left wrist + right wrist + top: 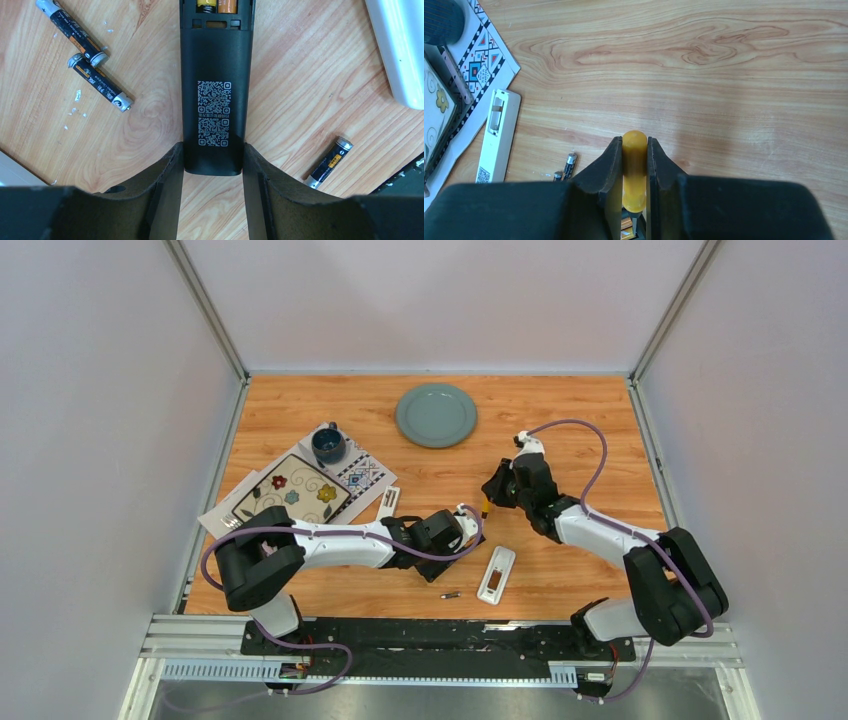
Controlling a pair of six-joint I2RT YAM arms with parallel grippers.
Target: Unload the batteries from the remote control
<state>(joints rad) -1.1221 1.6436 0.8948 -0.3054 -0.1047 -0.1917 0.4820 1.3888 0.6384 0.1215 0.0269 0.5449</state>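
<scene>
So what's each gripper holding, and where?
The left gripper clamps the black remote at its QR-code end; the right gripper pinches the screwdriver by its yellow handle.

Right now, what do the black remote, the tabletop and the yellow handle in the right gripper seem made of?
Black remote: probably plastic, matte, evenly dull shell. Tabletop: wood or wood-look laminate, smooth, visible grain and knots. Yellow handle: likely translucent plastic, glossy, with a soft glow through it.

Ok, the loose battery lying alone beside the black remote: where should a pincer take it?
Probably mid-body of the battery, from straight above, jaws set across its length. It lies flat and diagonal on the table, clear of the black remote, so only its round sides offer opposing faces.
</scene>
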